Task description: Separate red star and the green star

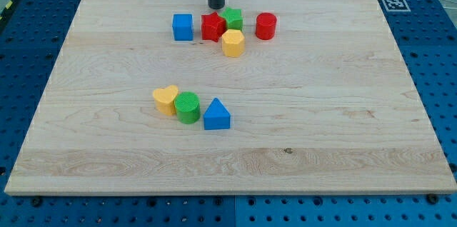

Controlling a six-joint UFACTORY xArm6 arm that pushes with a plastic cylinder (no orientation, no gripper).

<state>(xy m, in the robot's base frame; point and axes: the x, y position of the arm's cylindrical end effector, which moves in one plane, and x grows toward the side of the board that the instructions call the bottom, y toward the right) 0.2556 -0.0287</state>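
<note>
- My tip (216,7) sits just above the red star (212,26).
- The green star (232,19) touches that star's right side.

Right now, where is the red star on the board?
The red star sits near the view's top, centre-left, touching the green star on its right, with the blue cube to its left and my tip just above it.

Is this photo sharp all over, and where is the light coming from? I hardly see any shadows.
In the camera view, light is soft and even: only faint shadows hug the blocks, such as the blue triangle. No glare on the wooden board. Blocks look slightly soft; the red star and green star edges blur together. My tip sits just above them.
</note>
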